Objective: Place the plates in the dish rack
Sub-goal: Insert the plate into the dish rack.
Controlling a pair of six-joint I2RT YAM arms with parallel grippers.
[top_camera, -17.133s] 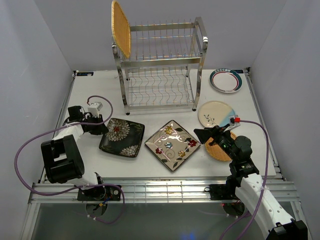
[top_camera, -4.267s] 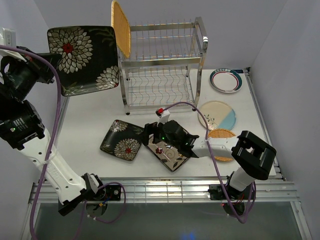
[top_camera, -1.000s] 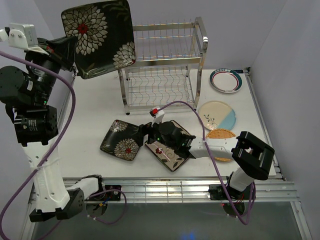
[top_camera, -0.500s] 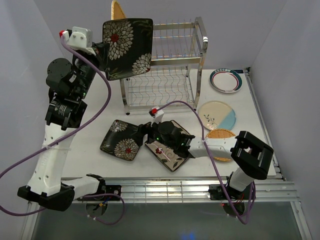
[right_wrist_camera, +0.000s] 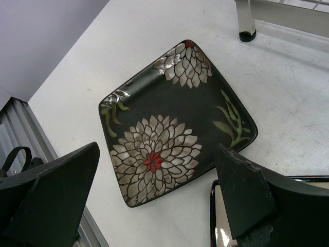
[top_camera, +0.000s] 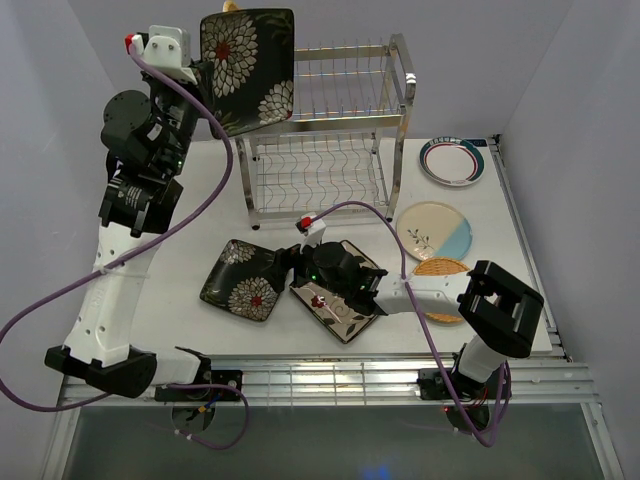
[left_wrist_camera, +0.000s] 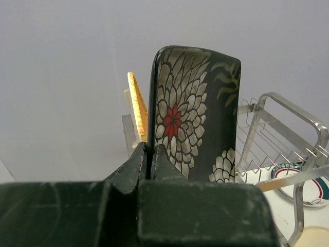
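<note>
My left gripper [top_camera: 207,78] is raised high and shut on the edge of a black square plate with white flowers [top_camera: 247,66], held upright at the top left corner of the steel dish rack [top_camera: 325,130]. In the left wrist view the plate [left_wrist_camera: 193,113] stands between my fingertips [left_wrist_camera: 149,150], with a woven orange plate [left_wrist_camera: 138,110] standing in the rack just behind it. My right gripper [top_camera: 296,262] is open low over the second black flower plate [top_camera: 243,281], which lies flat on the table between its fingers [right_wrist_camera: 56,190]. The cream floral square plate [top_camera: 345,305] lies partly under the right arm.
A cream-blue round plate [top_camera: 436,229], a second woven plate [top_camera: 441,268] and a teal-rimmed round plate [top_camera: 452,160] lie on the table to the right of the rack. The rack's foot [right_wrist_camera: 247,36] shows beyond the black plate [right_wrist_camera: 175,123]. Walls close in on both sides.
My left arm has lifted the black plate high off the table to the top tier's left end. My right gripper has moved left to over the second black plate.
</note>
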